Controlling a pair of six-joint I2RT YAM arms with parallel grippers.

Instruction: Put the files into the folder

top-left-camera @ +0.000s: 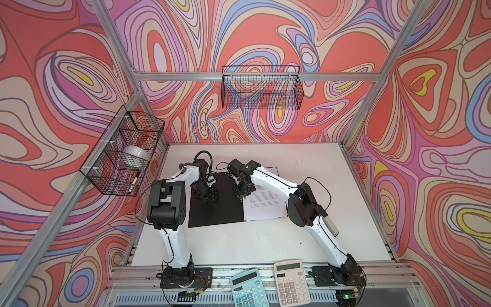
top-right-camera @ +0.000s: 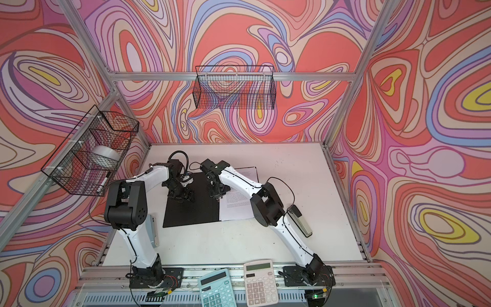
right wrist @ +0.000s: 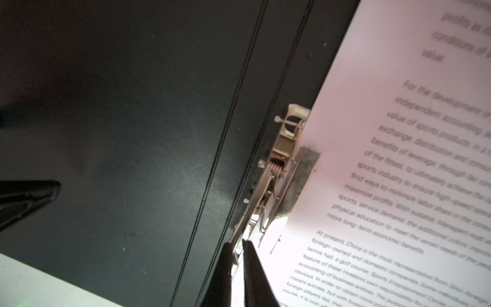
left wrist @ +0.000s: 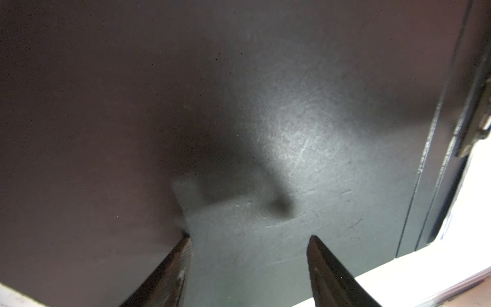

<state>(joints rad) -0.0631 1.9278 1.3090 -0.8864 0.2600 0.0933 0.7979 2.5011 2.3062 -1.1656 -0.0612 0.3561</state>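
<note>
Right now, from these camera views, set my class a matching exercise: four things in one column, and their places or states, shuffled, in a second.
Things:
1. left gripper
2. right gripper
3. files
4. white calculator

Places or states:
A. lying on the right half of the open folder
B. jaws shut on the metal clip
C. on the front rail
D. jaws open over the folder's black left half

Pairs: 1-D, 2-B, 3-A, 4-C
</note>
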